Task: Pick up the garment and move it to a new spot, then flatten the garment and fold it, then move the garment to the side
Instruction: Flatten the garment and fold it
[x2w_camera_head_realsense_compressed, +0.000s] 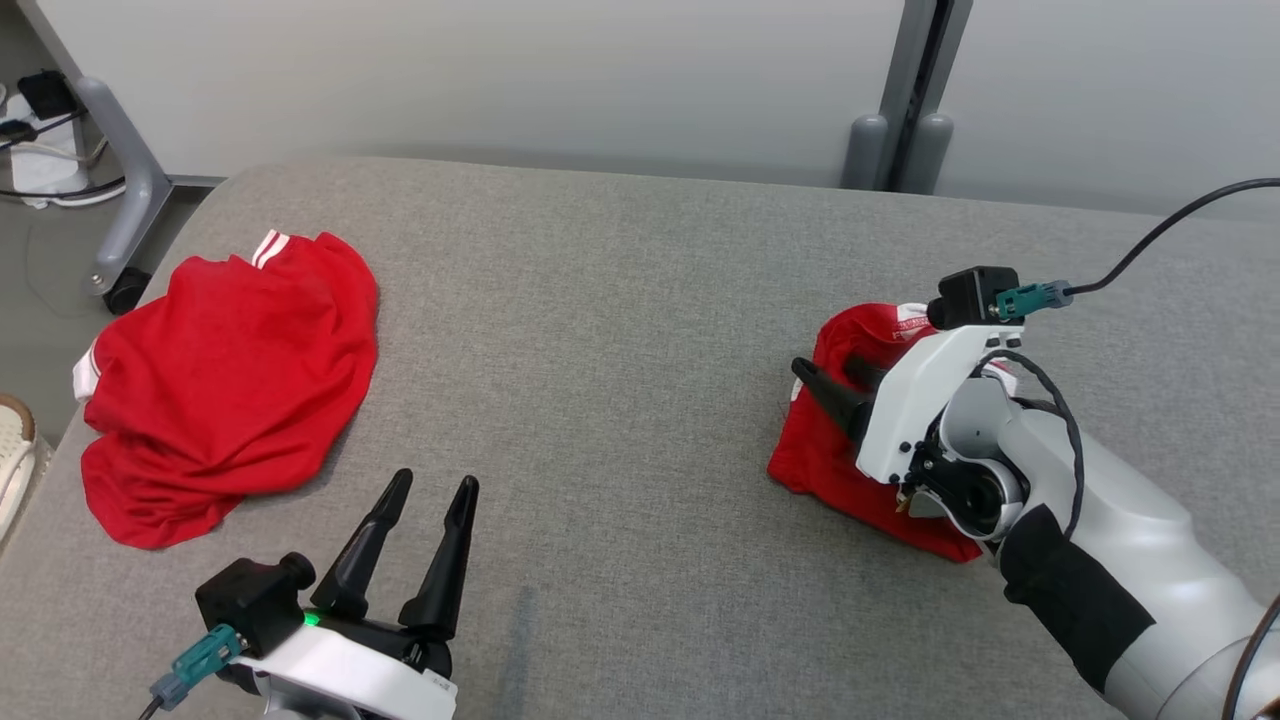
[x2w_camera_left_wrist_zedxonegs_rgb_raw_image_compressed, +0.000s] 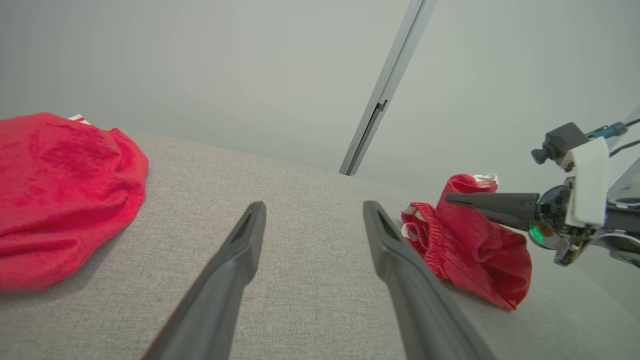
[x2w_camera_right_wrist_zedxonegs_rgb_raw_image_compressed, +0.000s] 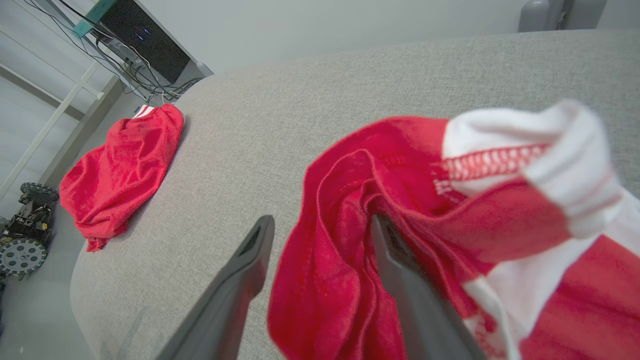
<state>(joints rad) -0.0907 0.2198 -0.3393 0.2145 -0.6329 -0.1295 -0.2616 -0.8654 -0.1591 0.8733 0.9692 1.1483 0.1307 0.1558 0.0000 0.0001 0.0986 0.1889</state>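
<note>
Grey woven cloth covers the table (x2w_camera_head_realsense_compressed: 640, 300). At its near edge the left gripper (x2w_camera_head_realsense_compressed: 434, 480) hovers, fingers spread wide. Toward the table's right side the right gripper (x2w_camera_head_realsense_compressed: 825, 366) also has its fingers apart, a fold of the bunched red garment (x2w_camera_head_realsense_compressed: 815, 450) lying loosely between them. Farther along the table's left edge, a second red garment (x2w_camera_head_realsense_compressed: 220, 390) lies crumpled.

I'm looking at a grey padded surface (x2w_camera_head_realsense_compressed: 640, 330) with two red garments lying on it. The rumpled red garment (x2w_camera_head_realsense_compressed: 220, 390) lies against its left edge. The bunched red garment (x2w_camera_head_realsense_compressed: 815, 460) sits right of its middle.
</note>
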